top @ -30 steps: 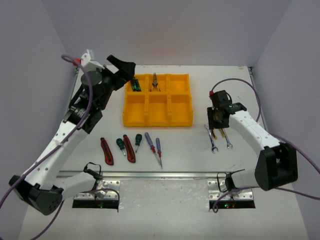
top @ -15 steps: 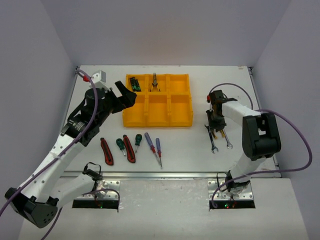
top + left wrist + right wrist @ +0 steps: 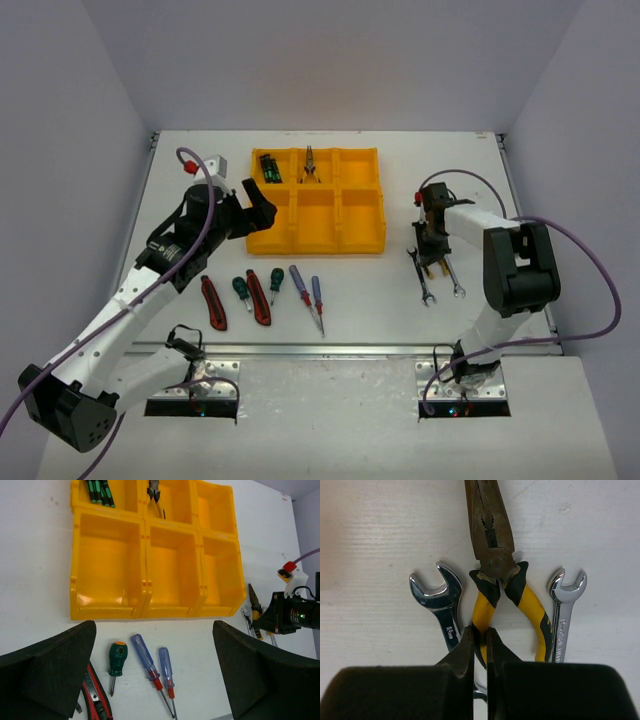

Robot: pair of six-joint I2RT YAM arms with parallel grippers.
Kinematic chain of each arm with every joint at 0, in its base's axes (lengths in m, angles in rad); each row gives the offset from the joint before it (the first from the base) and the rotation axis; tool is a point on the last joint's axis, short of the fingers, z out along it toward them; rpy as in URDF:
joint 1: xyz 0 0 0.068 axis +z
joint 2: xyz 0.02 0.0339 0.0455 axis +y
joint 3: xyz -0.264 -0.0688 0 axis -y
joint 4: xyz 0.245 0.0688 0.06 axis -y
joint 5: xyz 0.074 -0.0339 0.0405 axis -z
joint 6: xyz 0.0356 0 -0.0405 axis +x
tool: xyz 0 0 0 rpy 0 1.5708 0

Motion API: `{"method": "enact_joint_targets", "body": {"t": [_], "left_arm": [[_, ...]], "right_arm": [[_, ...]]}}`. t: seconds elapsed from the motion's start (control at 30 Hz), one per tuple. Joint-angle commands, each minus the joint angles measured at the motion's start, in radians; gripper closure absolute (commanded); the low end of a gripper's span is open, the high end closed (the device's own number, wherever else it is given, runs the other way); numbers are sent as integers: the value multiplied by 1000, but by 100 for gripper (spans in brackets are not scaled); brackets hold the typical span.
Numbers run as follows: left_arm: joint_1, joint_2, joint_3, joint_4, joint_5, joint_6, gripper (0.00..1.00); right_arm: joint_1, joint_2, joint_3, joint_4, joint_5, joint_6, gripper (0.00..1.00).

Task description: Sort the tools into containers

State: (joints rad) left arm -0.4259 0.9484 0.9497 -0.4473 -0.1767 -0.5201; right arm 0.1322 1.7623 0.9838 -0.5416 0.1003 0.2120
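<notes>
The right gripper's jaws are pinched tight on one handle of the yellow-handled pliers. The pliers lie flat on the table to the right of the yellow tray. A silver wrench lies just beside them on one side and another wrench on the other.

The left gripper hangs over the table at the tray's left edge, its jaws spread wide with nothing between them.

In the tray, the far left compartment holds slim dark green drivers and the far middle one holds a second pair of pliers.

Near the tray, a row of tools lies on the table: two red-black knives, two green-handled screwdrivers and two purple-handled screwdrivers.
</notes>
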Motion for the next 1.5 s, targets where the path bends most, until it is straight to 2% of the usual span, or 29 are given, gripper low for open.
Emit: {"method": "enact_joint_targets", "body": {"t": [0.0, 0.2, 0.3, 0.43, 0.57, 0.7, 0.83, 1.0, 1.07, 1.1, 1.17, 1.2, 1.27, 1.3, 1.33, 1.37, 1.4, 1.43, 1.47], "left_arm": [[-5, 19, -10, 113, 148, -12, 0], [-18, 71, -87, 260, 282, -90, 0], [-52, 135, -135, 403, 341, -140, 0], [-122, 222, -168, 637, 403, -225, 0], [-201, 310, -164, 898, 395, -291, 0], [-219, 420, -103, 967, 404, -322, 1], [-223, 487, -70, 1016, 401, -346, 7], [-231, 601, 11, 1026, 434, -382, 24], [-235, 618, 29, 1028, 436, -382, 41], [-237, 626, 38, 1028, 438, -380, 54], [-239, 635, 56, 1023, 453, -370, 88], [-241, 636, 62, 1018, 462, -367, 98], [-242, 632, 64, 1018, 469, -361, 100], [-242, 626, 60, 1016, 474, -356, 100], [-241, 621, 59, 1011, 469, -352, 100], [-241, 620, 68, 989, 456, -336, 100], [-239, 622, 101, 913, 419, -314, 100], [-235, 626, 118, 836, 404, -282, 100], [-223, 649, 216, 723, 312, -232, 100]], "right_arm": [[-2, -111, -28, 41, -70, 28, 100], [14, -287, -86, 38, -80, 58, 100], [44, -388, -99, 30, -83, 64, 100], [133, -462, -93, 23, -105, 74, 100], [283, -589, -118, 134, -244, 142, 100], [372, -661, -114, 204, -296, 197, 100], [394, -701, -122, 262, -340, 244, 100], [420, -698, -87, 298, -395, 268, 100], [427, -695, -83, 308, -408, 273, 100], [430, -694, -81, 313, -411, 274, 100], [431, -693, -80, 316, -387, 275, 100], [431, -692, -80, 315, -368, 276, 100], [432, -694, -79, 310, -337, 283, 100], [431, -695, -78, 305, -291, 289, 98], [432, -696, -77, 299, -254, 294, 89], [432, -697, -75, 283, -226, 306, 63], [431, -703, -73, 264, -185, 335, 11], [431, -709, -63, 236, -132, 347, 9], [431, -722, -44, 195, -64, 351, 1]]}}
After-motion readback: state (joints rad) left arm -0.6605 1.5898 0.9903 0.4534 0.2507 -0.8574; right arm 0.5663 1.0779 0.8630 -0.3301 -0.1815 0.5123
